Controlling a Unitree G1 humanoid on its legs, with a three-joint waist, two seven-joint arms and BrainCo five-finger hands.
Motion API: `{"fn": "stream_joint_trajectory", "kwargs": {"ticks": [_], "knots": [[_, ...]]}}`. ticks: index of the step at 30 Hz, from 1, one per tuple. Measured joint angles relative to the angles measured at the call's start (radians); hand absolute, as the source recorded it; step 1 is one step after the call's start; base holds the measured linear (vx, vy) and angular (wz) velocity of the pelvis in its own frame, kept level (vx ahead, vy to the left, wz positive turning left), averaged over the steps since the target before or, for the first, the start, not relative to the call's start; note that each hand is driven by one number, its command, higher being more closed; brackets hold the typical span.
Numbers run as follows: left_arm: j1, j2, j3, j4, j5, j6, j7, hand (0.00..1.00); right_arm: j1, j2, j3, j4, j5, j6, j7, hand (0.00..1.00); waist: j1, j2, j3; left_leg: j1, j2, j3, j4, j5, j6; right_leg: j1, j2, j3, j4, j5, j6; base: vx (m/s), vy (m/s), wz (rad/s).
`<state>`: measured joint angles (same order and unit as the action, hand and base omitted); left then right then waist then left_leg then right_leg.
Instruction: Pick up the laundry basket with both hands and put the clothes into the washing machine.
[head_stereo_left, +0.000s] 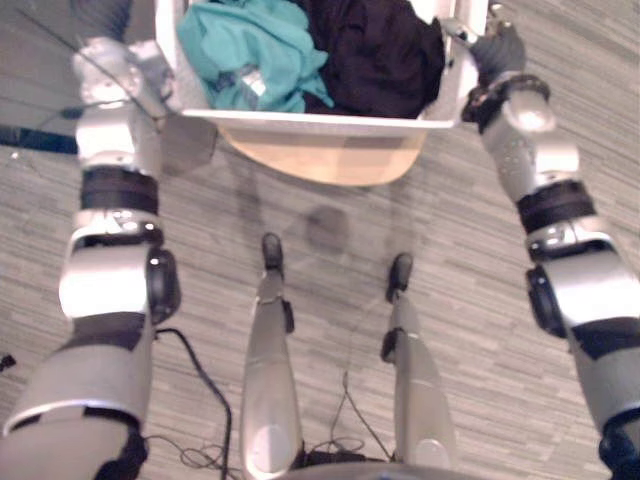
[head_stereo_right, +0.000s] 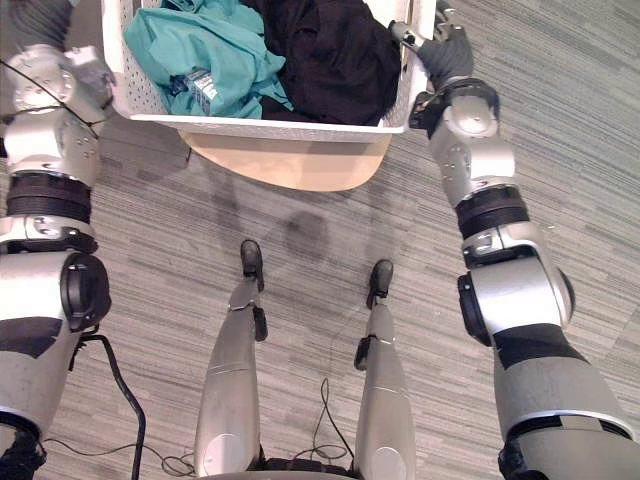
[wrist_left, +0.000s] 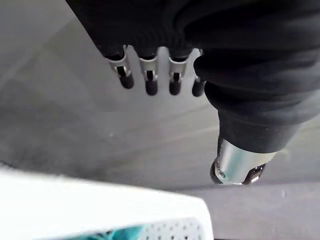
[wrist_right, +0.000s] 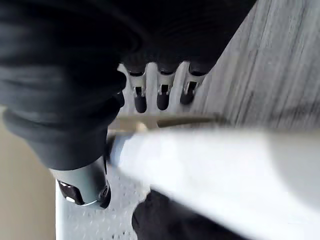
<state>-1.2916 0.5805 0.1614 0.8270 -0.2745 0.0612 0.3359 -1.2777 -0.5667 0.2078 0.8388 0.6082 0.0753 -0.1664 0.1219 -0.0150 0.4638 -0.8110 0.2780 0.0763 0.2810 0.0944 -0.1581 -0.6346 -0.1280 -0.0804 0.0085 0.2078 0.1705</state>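
Observation:
A white laundry basket rests on the light wooden seat of a chair at the top of the view. It holds a teal garment on the left and black clothes on the right. My left hand hangs beside the basket's left wall, apart from it. Its fingers are relaxed and hold nothing, with the basket's corner below them. My right hand is at the basket's right rim, thumb inside and fingers outside, not curled round it.
Grey striped carpet lies all round the chair. A dark strip crosses the floor at the left edge.

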Motion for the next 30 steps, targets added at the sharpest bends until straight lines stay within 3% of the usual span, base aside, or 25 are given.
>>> {"fn": "stream_joint_trajectory", "kwargs": {"ticks": [3, 9, 12, 17, 20, 23, 27, 30], "knots": [[0.007, 0.028, 0.006, 0.0, -0.001, -0.001, -0.008, 0.0, 0.001, -0.068, -0.015, -0.004, 0.003, 0.0, -0.003, 0.0, -0.001, 0.0, 0.009, -0.002, -0.001, 0.0, 0.011, 0.0, 0.001, 0.0, -0.007, -0.002, 0.01, 0.0, 0.0, -0.04, 0.012, 0.03], [0.126, 0.06, 0.052, -0.058, -0.003, -0.008, -0.008, 0.0, 0.144, -0.097, -0.106, -0.145, 0.018, -0.005, -0.006, 0.0, -0.024, 0.0, 0.01, 0.011, -0.001, 0.01, 0.016, -0.003, 0.004, 0.006, -0.011, 0.003, 0.026, -0.004, 0.004, -0.03, 0.014, 0.0], [0.28, 0.062, 0.085, -0.181, -0.027, -0.02, -0.004, 0.0, 0.337, -0.107, -0.215, -0.281, 0.019, -0.013, -0.01, 0.0, -0.027, 0.0, 0.01, 0.051, 0.0, 0.021, 0.017, -0.005, 0.008, 0.04, -0.013, 0.008, 0.027, -0.009, 0.008, 0.0, 0.0, 0.0], [0.632, 0.044, 0.132, -0.519, -0.031, -0.073, 0.028, 0.0, 0.782, -0.1, -0.413, -0.571, 0.011, -0.032, -0.027, 0.0, -0.03, 0.0, 0.01, 0.144, -0.003, 0.042, 0.017, -0.021, 0.02, 0.082, -0.019, 0.022, 0.122, -0.083, -0.002, 0.0, -0.004, 0.04], [0.867, -0.062, 0.19, -0.713, -0.038, -0.114, 0.044, 0.0, 1.033, -0.007, -0.561, -0.716, -0.022, -0.044, -0.025, 0.0, -0.036, 0.003, 0.005, 0.22, -0.017, 0.043, 0.009, -0.033, 0.017, 0.121, -0.035, 0.019, 0.202, -0.144, -0.004, 0.0, -0.019, 0.16], [1.094, -0.217, 0.203, -0.812, -0.043, -0.136, 0.041, 0.0, 1.224, 0.118, -0.628, -0.772, -0.06, -0.07, -0.006, 0.0, -0.039, 0.004, -0.074, 0.263, -0.028, 0.053, -0.004, -0.05, 0.019, 0.136, -0.052, 0.017, 0.247, -0.191, -0.008, 0.02, -0.027, 0.11], [1.311, -0.425, 0.2, -0.816, -0.077, -0.139, 0.014, 0.0, 1.412, 0.325, -0.629, -0.77, -0.11, -0.066, 0.04, 0.0, -0.052, 0.009, -0.165, 0.385, -0.054, 0.069, -0.069, -0.049, 0.021, 0.216, -0.077, 0.013, 0.268, -0.228, -0.006, 0.07, -0.016, 0.11], [1.399, -0.525, 0.188, -0.717, -0.078, -0.134, -0.034, 0.0, 1.51, 0.417, -0.621, -0.7, -0.152, -0.049, 0.066, 0.0, -0.054, 0.02, -0.239, 0.475, -0.072, 0.083, -0.109, -0.047, 0.019, 0.279, -0.095, 0.014, 0.276, -0.255, -0.001, 0.1, -0.02, 0.06]]}}
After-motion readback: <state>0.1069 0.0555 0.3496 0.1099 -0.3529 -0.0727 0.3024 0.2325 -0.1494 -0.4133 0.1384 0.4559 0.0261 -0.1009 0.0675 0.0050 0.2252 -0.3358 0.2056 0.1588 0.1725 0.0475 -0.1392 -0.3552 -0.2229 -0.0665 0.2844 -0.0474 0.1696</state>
